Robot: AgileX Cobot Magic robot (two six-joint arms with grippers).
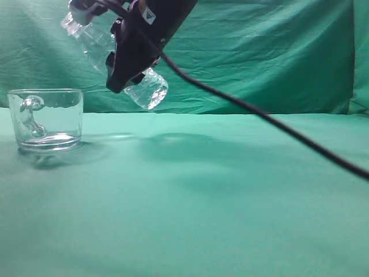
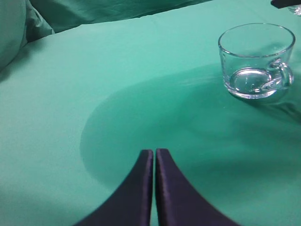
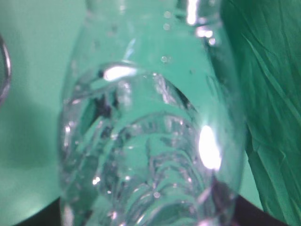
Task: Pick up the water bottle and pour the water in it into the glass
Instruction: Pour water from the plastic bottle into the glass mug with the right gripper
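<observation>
So the right end effector (image 1: 128, 60) is up in the air at the top left of the exterior view, clamped around the tall clear ribbed plastic water bottle (image 1: 147, 88). The bottle hangs tilted, base lower and pointing right, narrow neck (image 1: 75, 24) up and to the left, higher than the base. It's well clear of the green cloth tabletop (image 1: 230, 202), above and a bit right of the short wide clear glass mug (image 1: 46, 119). A black cable (image 1: 271, 118) trails from the arm down to the right edge.

In the right wrist view the bottle (image 3: 150, 141) fills nearly the whole frame, ribs and droplets on the inside wall. There's clear water (image 3: 141, 160) sitting in the ribbed lower body, with the surface line visible partway along. A sliver of the mug's rim (image 3: 4, 70) shows at the left edge.

The mug stands upright on the tabletop at the left, curvy handle facing the exterior camera. I can't tell if there's any water in it; the thick base makes it hard to read.

The left end effector (image 2: 154, 157) is pressed together with nothing in it, hovering over the cloth (image 2: 70, 94), well apart from the mug (image 2: 256, 61), which sits at the upper right of the left wrist view.

A wrinkled green backdrop (image 1: 259, 52) hangs behind everything.
</observation>
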